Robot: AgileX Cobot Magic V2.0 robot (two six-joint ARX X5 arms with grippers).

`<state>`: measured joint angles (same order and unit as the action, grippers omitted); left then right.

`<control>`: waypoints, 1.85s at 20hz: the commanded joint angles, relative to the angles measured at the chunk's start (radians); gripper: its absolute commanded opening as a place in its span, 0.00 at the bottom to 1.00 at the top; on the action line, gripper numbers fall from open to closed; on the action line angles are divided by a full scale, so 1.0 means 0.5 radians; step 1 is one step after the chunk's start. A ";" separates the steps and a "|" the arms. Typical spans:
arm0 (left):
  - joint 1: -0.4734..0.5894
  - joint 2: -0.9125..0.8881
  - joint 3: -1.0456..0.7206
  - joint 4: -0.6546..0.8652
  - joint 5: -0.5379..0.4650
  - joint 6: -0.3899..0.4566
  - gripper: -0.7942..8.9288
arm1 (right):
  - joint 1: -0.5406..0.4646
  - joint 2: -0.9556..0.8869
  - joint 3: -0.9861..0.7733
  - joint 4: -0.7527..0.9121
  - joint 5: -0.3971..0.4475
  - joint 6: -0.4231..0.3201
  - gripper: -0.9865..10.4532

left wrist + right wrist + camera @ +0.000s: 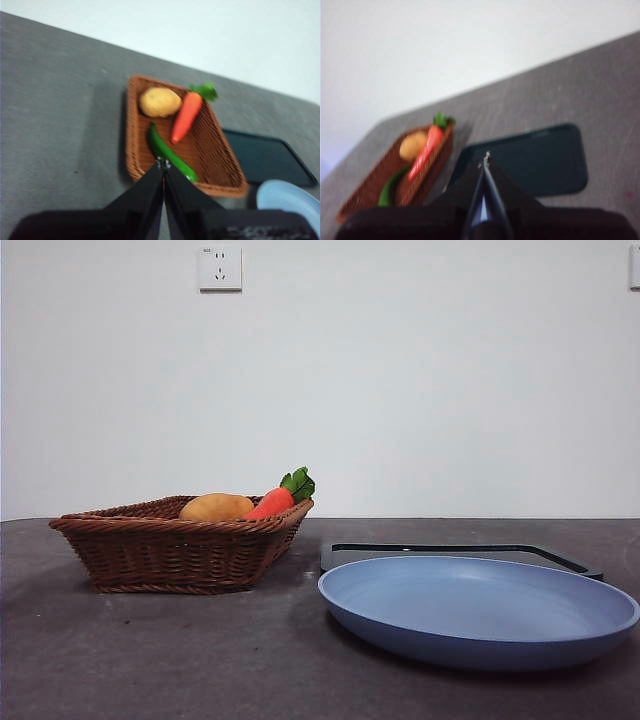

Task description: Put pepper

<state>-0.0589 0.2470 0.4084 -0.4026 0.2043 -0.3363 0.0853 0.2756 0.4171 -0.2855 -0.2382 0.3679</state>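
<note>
Well short of the wicker basket (210, 155), the left hand (163, 165) hangs pinched closed away from the pepper (167, 150); right hand (486, 161) closed too.

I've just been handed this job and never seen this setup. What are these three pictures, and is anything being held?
It is a two-armed table robot. One picture looks level across the table; the other two come from cameras on each wrist. The black wedge in each wrist picture is that arm's own pincer: left pincer, right pincer, both shut and holding nothing. On the dark grey table stands a brown woven wicker basket with a long glossy green pepper, an orange-red carrot and a tan potato-like lump inside. Beside it lie a round blue plate and a flat dark tray.
</note>
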 commanded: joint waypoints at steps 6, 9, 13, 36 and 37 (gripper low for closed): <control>0.003 0.358 0.380 -0.338 0.358 0.335 0.09 | 0.006 0.437 0.595 -0.702 -0.176 -0.470 0.09; 0.003 0.464 0.491 -0.473 0.477 0.411 0.09 | 0.006 0.571 0.769 -0.971 -0.256 -0.616 0.09; 0.003 0.579 0.625 -0.681 0.594 0.509 0.09 | 0.006 0.698 0.936 -1.284 -0.262 -0.782 0.09; 0.003 0.603 0.667 -0.768 0.600 0.508 0.44 | 0.006 1.398 0.964 -1.251 -0.260 -0.781 0.35; 0.003 0.603 0.667 -0.768 0.600 0.509 0.44 | 0.006 1.492 0.964 -1.215 -0.260 -0.782 0.35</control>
<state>-0.0589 0.5465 0.7277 -0.7929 0.5011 -0.0891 0.0856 1.0122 0.8825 -0.8970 -0.3668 -0.0299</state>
